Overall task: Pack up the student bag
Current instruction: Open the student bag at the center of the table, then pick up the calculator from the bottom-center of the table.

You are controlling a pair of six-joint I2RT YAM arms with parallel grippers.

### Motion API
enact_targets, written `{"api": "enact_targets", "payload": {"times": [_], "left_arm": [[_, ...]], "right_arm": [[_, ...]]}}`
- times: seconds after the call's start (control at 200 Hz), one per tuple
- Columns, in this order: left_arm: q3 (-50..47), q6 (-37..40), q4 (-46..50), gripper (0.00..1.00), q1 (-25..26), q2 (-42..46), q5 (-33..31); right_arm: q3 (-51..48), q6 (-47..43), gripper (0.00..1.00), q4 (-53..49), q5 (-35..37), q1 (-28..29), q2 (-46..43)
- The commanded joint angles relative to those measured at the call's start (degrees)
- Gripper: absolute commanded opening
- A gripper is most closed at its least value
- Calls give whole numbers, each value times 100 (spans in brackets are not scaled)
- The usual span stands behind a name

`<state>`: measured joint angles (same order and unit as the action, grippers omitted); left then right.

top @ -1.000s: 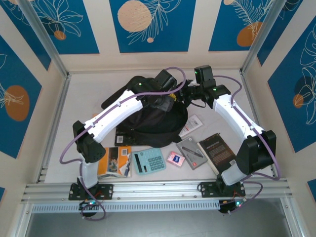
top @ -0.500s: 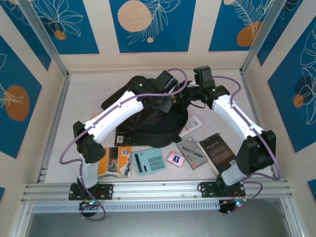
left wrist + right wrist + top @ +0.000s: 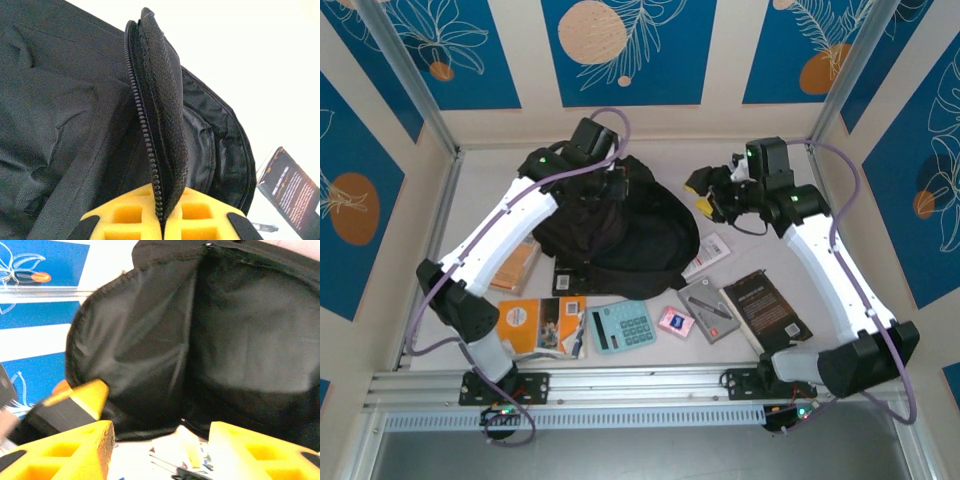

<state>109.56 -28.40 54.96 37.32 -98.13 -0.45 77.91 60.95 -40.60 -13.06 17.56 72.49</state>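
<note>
The left fingers (image 3: 161,216) are clamped on the zippered lip of the large black soft fabric backpack (image 3: 640,240). They hold that flap up on edge, so the main compartment gapes just beyond their tips. The backpack lies slumped on the pale worktop (image 3: 490,190), with most of its bulk on the near side of these fingers. The right fingers (image 3: 704,194) stand apart with nothing between them, just outside the bag's mouth. In their own wrist view the dark lining lies straight ahead and above.

This looks like the opening step, with the mouth held wide ready for loading. The teal calculator (image 3: 622,326), small pink packet (image 3: 674,321), grey flat case (image 3: 708,308) and flat dark book with gold print (image 3: 765,308) all lie well to the near side of the right fingers, unpacked.

Next, the free right fingers would probably need to drop back to one of these, close on it and carry it into the gap. The left grip must not slacken meanwhile, or the flap would likely fall shut.
</note>
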Motion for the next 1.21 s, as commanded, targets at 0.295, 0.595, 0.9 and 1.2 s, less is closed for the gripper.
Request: {"api": "enact_targets", "payload": {"times": [0.295, 0.595, 0.9, 1.2], "left_arm": [[-833, -979, -873, 0, -676, 690, 632], [-734, -1069, -699, 0, -910, 322, 974], [-865, -1011, -600, 0, -1192, 328, 1038], [-875, -1080, -574, 0, -1297, 373, 1058]], "right_arm": [[-1355, -2552, 53, -1183, 1205, 2273, -253], [-42, -2963, 47, -1143, 2160, 4621, 2163], [1317, -2471, 71, -1324, 2523, 5276, 3773], [2736, -1767, 61, -2640, 4110, 5852, 5136]]}}
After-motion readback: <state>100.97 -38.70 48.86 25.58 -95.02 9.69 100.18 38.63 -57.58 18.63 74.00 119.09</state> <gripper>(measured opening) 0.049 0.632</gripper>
